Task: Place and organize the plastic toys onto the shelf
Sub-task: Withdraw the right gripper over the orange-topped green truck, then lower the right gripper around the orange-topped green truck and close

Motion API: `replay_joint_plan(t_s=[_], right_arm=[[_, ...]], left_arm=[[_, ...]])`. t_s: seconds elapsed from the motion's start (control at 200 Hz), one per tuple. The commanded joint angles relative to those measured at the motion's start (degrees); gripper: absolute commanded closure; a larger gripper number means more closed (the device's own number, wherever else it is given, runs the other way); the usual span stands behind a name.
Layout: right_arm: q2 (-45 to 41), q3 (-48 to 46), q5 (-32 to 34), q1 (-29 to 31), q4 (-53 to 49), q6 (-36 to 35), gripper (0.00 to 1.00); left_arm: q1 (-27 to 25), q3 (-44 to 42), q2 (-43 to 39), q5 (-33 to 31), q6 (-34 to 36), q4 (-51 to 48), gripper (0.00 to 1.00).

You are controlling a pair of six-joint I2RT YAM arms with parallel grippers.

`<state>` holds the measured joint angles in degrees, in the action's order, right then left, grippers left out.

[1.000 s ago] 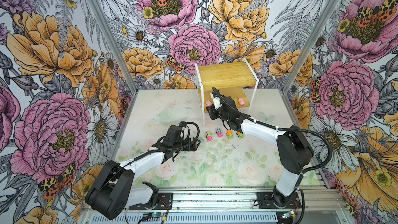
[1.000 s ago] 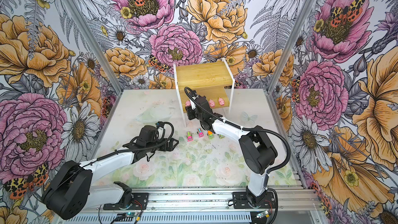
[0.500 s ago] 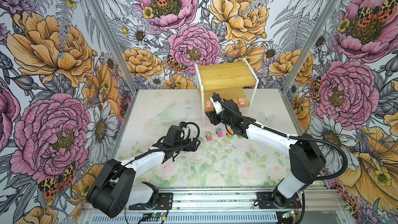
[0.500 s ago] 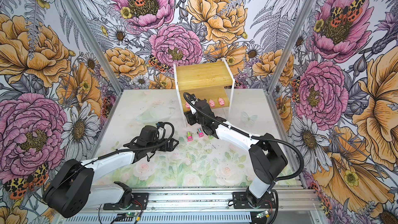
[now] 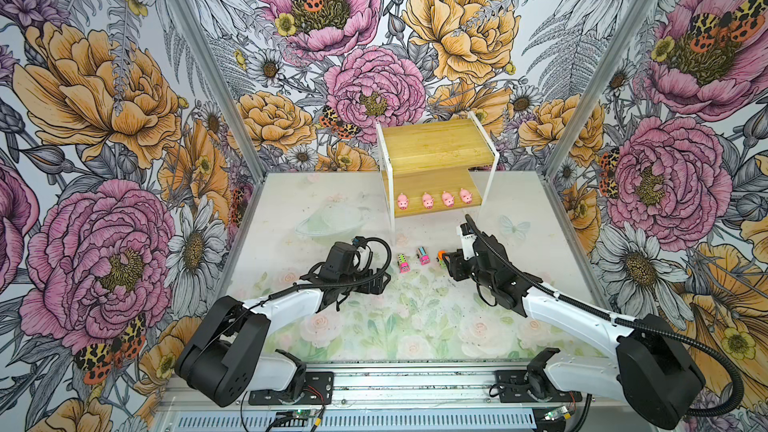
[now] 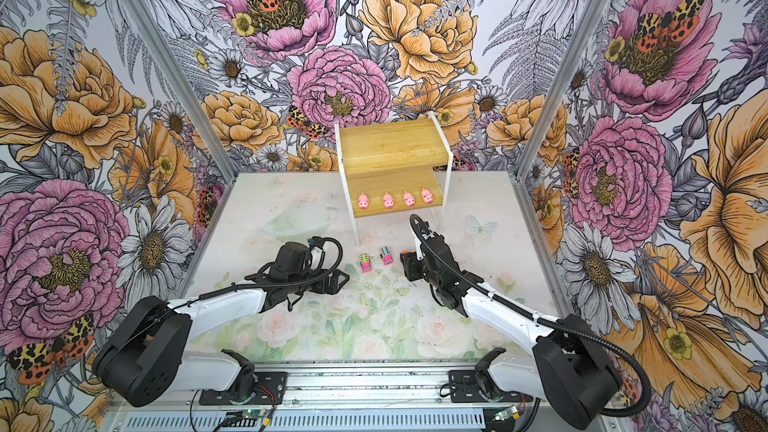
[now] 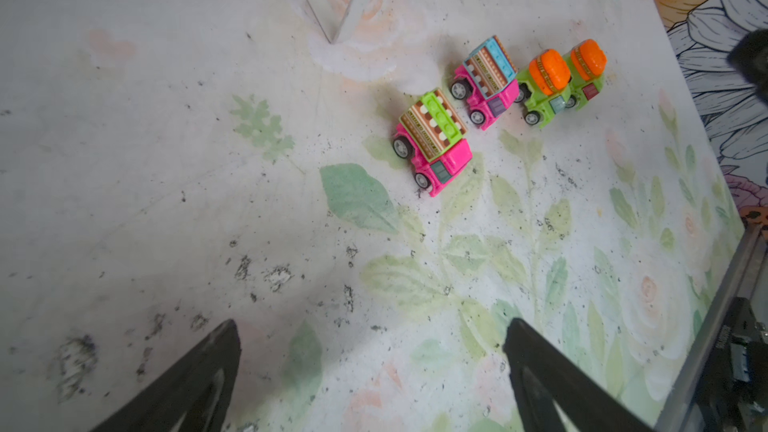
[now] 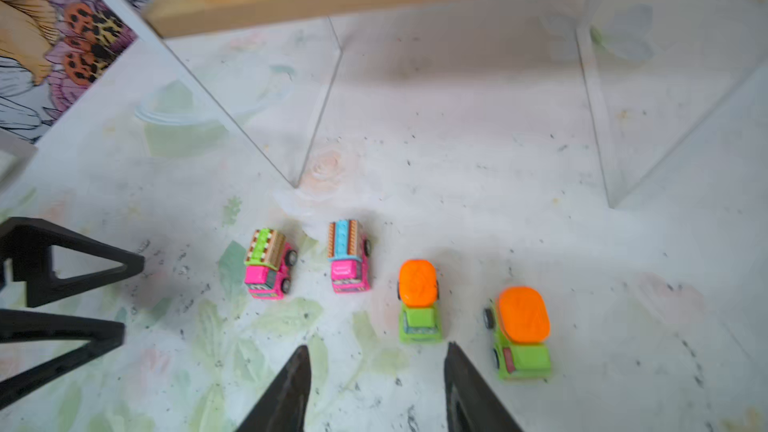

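The shelf stands at the back centre, and several pink pigs line its lower board. On the table in front sit two pink trucks and two green trucks with orange tops. My right gripper hovers just short of the nearer green truck, open and empty. Left of the pink trucks, my left gripper lies low over the table, also open and empty.
A bowl-like shape is printed on the table top left of the shelf. The shelf's white legs stand just behind the trucks. Flowered walls close in the table on three sides.
My right gripper has pulled back from the shelf's lower board and come down beside the green trucks, uncovering the row of pigs. The left arm has not moved.
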<state>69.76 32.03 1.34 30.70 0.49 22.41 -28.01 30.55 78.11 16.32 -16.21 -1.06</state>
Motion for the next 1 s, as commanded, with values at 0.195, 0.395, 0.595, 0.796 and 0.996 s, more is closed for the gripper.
replay_joint_plan(t_s=[0.195, 0.395, 0.595, 0.796, 0.996], right_arm=[[3.78, 0.1, 0.01, -6.72, -1.87, 4.39, 0.52], [9.04, 2.06, -1.07, -8.12, -1.2, 2.67, 0.53], [12.18, 3.86, -2.22, -9.93, -1.0, 1.33, 0.53], [15.29, 5.46, -3.97, -11.67, -0.7, 0.32, 0.53], [17.44, 6.71, -5.1, -12.81, 0.3, -0.78, 0.53]], left_arm=[[-1.18, 1.32, 1.7, 4.91, 2.58, 4.26, 0.01], [-1.62, 1.62, 1.96, 3.86, 2.44, 4.22, 0.01], [-2.08, 1.84, 2.4, 3.77, 2.2, 4.22, 0.01], [-2.49, 2.04, 3.02, 3.93, 2.5, 4.25, 0.01], [-3.19, 2.24, 3.19, 3.36, 2.48, 4.27, 0.01]])
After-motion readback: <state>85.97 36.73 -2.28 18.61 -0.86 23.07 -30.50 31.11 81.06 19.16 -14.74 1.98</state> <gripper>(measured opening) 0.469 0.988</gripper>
